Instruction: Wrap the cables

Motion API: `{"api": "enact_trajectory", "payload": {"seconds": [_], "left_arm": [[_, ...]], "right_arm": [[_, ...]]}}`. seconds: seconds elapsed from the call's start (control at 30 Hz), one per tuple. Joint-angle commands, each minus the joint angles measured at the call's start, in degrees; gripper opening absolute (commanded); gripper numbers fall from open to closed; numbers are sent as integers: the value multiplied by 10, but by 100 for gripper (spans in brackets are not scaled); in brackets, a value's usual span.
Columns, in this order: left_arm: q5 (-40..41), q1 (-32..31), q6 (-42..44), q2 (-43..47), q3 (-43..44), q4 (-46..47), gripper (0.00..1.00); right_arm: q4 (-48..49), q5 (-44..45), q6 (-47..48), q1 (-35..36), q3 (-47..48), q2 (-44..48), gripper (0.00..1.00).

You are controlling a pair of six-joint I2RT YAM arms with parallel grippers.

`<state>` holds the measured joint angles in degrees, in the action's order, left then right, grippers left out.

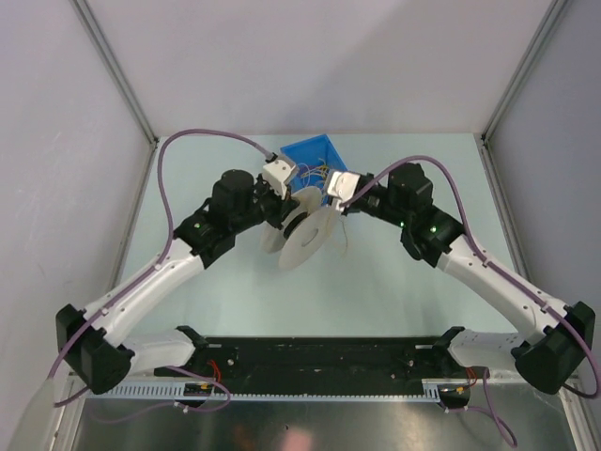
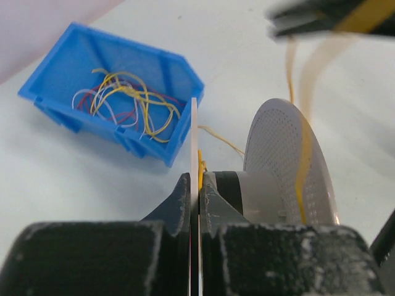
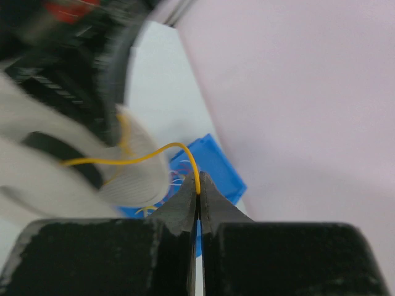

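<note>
**A:** How far along is the wrapping?

**B:** I'd say early on. One yellow cable [image 3: 92,161] is in play. In the right wrist view the right gripper [image 3: 198,185] has its fingers pinched together on it at the centre of the frame, and the strand arcs off to the left towards the spool [image 1: 305,230].

**A:** And who holds the spool?

**B:** The left gripper [image 2: 197,185]. In its own camera the fingers are clamped on the thin white flange, low in the middle of the frame. The second, perforated flange stands to the right, with a yellow strand running down across it.

**A:** Any turns on the hub yet?

**B:** A bit of yellow shows beside the clamped flange near the hub, but I cannot tell how many turns there are, if any. The strand at the upper right is blurred.

**A:** What about the rest of the cables?

**B:** A loose tangle of cables [image 2: 133,98], yellow, pale and reddish, lies in the blue bin [image 2: 154,145] at the upper left of the left wrist view. In the overhead view the bin sits just behind the two grippers, at the upper centre. None of that tangle looks wound.

**A:** So most of the job is left?

**B:** That is my judgement. The yellow one needs winding on, then the bin's contents.
</note>
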<state>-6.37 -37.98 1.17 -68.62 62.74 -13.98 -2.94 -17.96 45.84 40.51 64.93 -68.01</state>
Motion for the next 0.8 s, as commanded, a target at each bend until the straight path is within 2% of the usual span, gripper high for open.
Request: {"api": "enact_trajectory", "payload": {"seconds": [0.0, 0.2, 0.37, 0.47, 0.53, 0.7, 0.77], "left_arm": [[-100, -6, 83, 66, -12, 56, 0], [-217, 20, 95, 117, -5, 47, 0], [-266, 39, 56, 118, 76, 47, 0], [-264, 47, 14, 102, 143, 47, 0], [-238, 49, -11, 85, 190, 47, 0], [-147, 50, -60, 35, 308, 47, 0], [-96, 53, -84, 14, 350, 47, 0]], "right_arm": [[76, 20, -22, -33, 44, -21, 0], [44, -3, -48, -118, 47, -29, 0], [8, -33, -88, -169, 46, -35, 1], [-20, -48, -113, -187, 46, -39, 6], [-44, -60, -132, -197, 47, -41, 18], [-92, -97, -189, -216, 46, -31, 76], [-105, -117, -205, -222, 44, -23, 89]]}}
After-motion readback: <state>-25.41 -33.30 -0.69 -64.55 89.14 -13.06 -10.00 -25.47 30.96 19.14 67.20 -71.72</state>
